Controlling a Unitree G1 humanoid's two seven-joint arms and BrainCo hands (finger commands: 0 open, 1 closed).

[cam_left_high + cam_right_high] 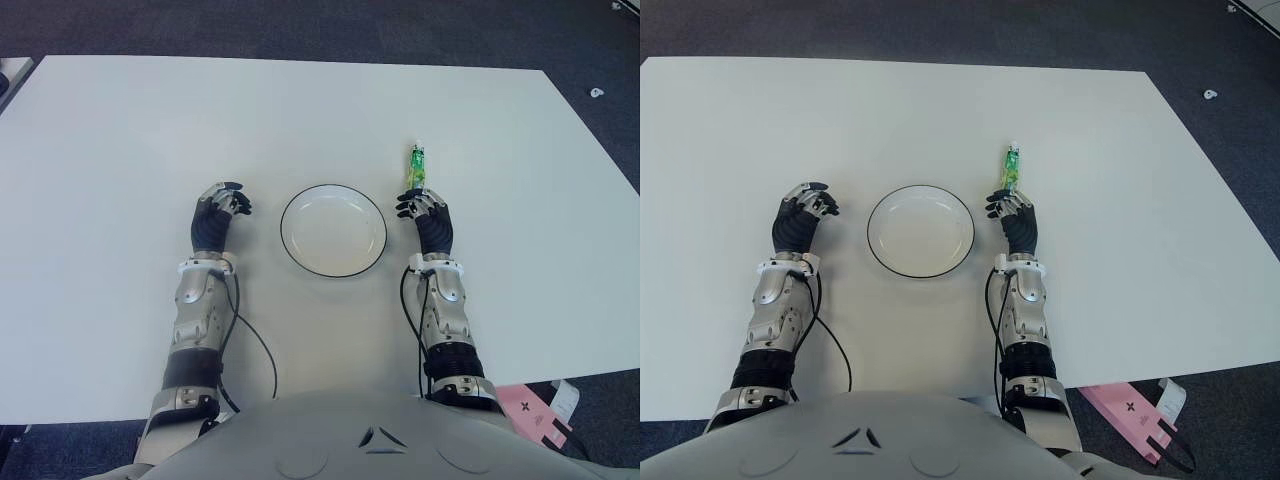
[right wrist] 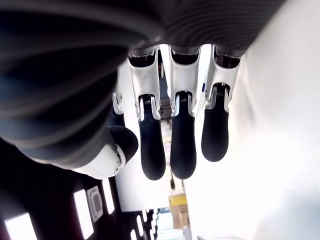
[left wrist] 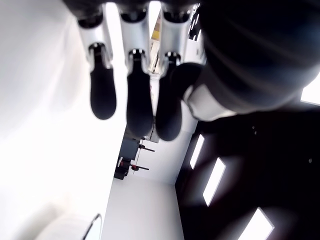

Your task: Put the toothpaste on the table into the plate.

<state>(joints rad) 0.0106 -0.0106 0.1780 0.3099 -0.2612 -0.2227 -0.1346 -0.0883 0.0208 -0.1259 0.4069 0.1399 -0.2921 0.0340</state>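
Toothpaste (image 1: 416, 165) lies on white tabletop (image 1: 120, 130), right of and slightly beyond the plate (image 1: 333, 230). Right hand (image 1: 427, 217) just near of it, fingers relaxed, grasping nothing. Left hand (image 1: 217, 215) left of plate, also released, empty.

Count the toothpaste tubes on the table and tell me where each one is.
1. The green toothpaste tube lies on the white table, just beyond the right hand, to the right of the empty plate. No other tube shows in any view.
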